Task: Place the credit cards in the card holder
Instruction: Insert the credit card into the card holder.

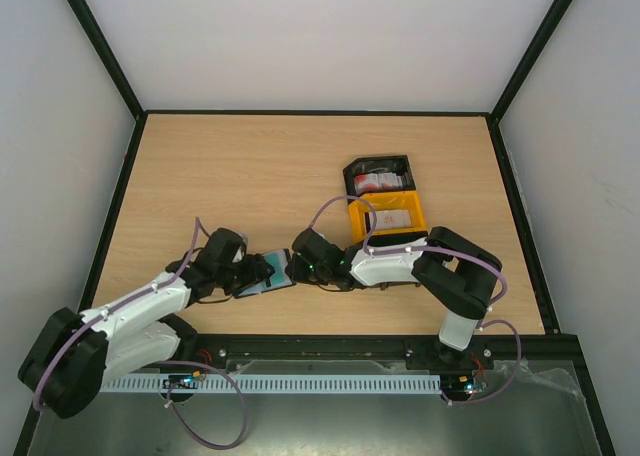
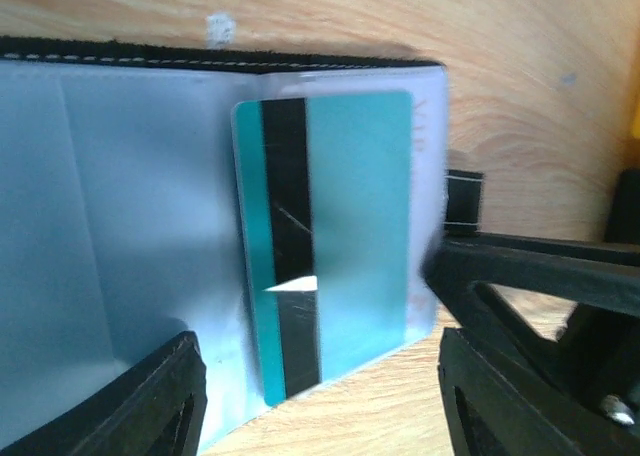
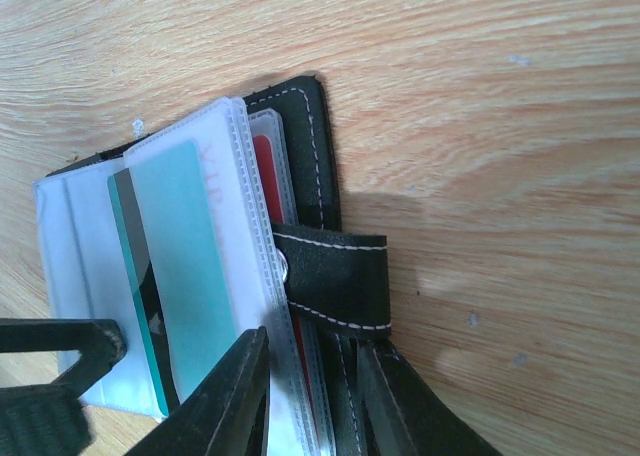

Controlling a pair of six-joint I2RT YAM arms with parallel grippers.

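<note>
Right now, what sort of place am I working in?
Probably a robot test cell, not a home or shop: a wooden tabletop boxed in by plain white walls, with a black bin and a yellow bin of cards.

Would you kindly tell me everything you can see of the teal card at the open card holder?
The teal card is thin glossy plastic with rounded corners, back up: a black magnetic stripe runs near one long edge. It lies flat, mostly slid into a clear sleeve of the open card holder, stripe side sticking out. The left gripper stands open around it, not touching; the right gripper pinches the holder's sleeves beside its corner.
</note>
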